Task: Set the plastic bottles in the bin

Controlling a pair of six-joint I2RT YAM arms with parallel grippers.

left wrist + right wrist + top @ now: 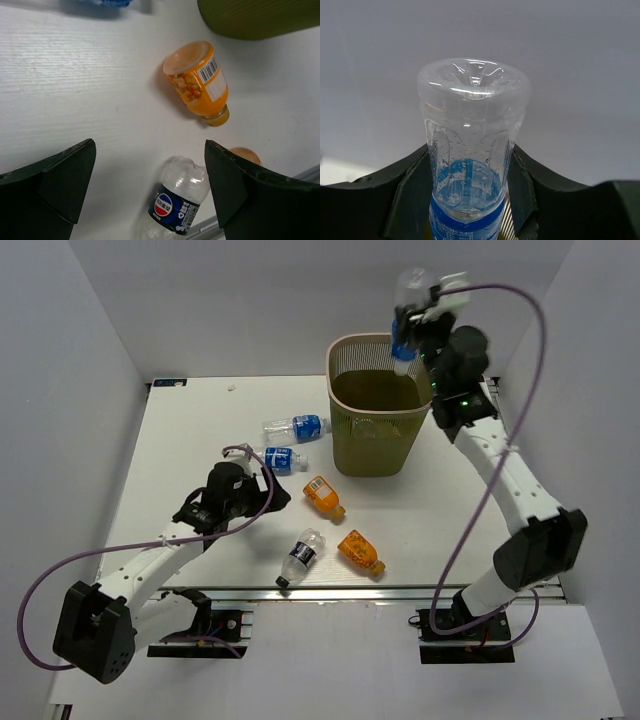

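**Blue-labelled bottle clamped in the right pincer over the bin.**

The bottle is upended, clear base up and cap down. The pincer's two dark fingers press its sides just above the label band, and the cap end hangs over the bin's opening by the far right corner of the rim. The bin stands toward the back of the white table. To its left lie two more blue-labelled bottles on their sides. In front of it lie an orange bottle, then a second orange bottle and a dark-labelled clear bottle nearer the front edge. The left pincer hovers over these with its jaws spread wide, gripping nothing.
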